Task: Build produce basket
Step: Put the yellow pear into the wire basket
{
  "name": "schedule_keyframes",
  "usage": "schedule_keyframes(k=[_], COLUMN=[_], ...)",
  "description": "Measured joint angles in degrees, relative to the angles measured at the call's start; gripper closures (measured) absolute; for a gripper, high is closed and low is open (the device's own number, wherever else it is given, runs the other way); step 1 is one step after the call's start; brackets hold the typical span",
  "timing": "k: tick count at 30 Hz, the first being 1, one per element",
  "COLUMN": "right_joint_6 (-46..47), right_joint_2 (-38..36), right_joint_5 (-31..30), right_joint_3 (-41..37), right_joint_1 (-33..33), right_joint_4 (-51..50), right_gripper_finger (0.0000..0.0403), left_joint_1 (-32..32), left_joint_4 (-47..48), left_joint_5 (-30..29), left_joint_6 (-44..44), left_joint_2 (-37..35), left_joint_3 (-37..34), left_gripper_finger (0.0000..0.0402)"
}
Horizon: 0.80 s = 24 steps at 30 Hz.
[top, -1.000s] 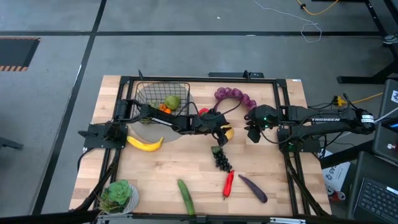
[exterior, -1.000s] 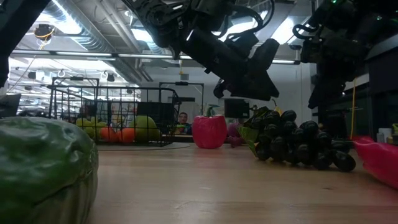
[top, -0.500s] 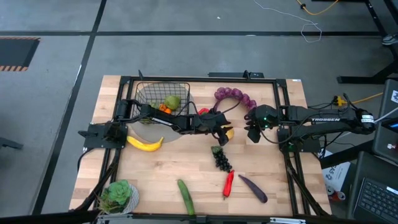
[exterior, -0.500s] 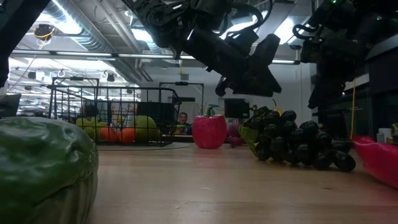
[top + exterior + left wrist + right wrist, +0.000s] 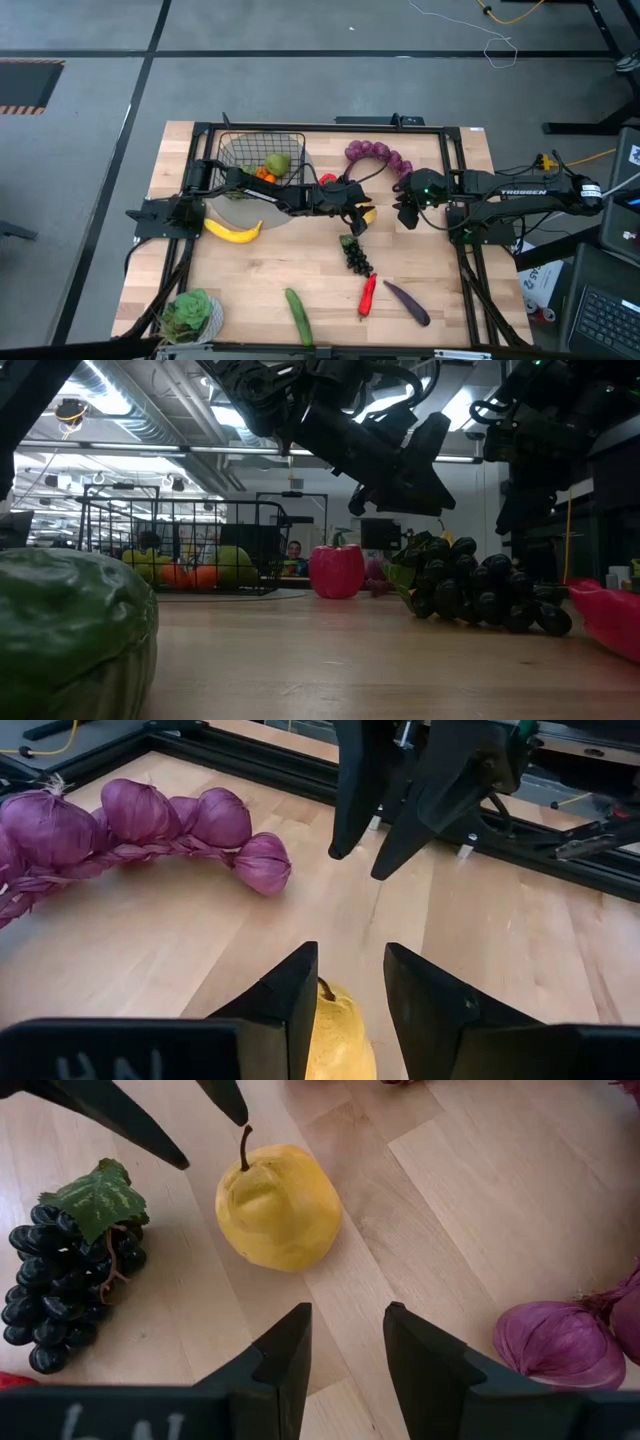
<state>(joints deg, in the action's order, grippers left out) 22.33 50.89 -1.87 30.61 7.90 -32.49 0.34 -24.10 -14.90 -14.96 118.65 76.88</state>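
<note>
A yellow pear-shaped fruit (image 5: 278,1205) stands upright on the table's middle (image 5: 369,213). My left gripper (image 5: 355,217) hovers open above it. In the left wrist view (image 5: 350,955) the fruit (image 5: 338,1030) shows between and below the fingers, untouched. My right gripper (image 5: 405,213) is open and empty just right of the fruit, its fingers (image 5: 285,1345) pointing at it. The black wire basket (image 5: 262,153) at the far left holds green fruits (image 5: 277,163) and two orange ones (image 5: 262,173).
A red pepper (image 5: 327,180) stands beside the basket and a purple bunch (image 5: 378,153) lies behind the fruit. Dark grapes (image 5: 355,255), a chili (image 5: 367,295), an eggplant (image 5: 407,302) and a cucumber (image 5: 298,316) lie nearer. A banana (image 5: 233,231) and a green leafy head (image 5: 190,315) are at the left.
My left gripper has turned slightly and shifted a little above the yellow fruit, staying open. The fruit has not moved.
</note>
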Motion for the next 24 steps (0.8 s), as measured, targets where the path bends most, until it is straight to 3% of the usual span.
schedule_keyframes(k=[24], right_joint_6=[0.1], right_joint_2=[0.0], right_joint_5=[0.0], right_joint_3=[0.0], right_joint_1=[0.0], right_joint_4=[0.0], right_gripper_finger=[0.0274], left_joint_1=[0.1], left_joint_4=[-0.1], left_joint_5=[0.6], left_joint_6=[0.1], left_joint_2=[0.0], left_joint_3=[0.0], left_gripper_finger=[0.0289])
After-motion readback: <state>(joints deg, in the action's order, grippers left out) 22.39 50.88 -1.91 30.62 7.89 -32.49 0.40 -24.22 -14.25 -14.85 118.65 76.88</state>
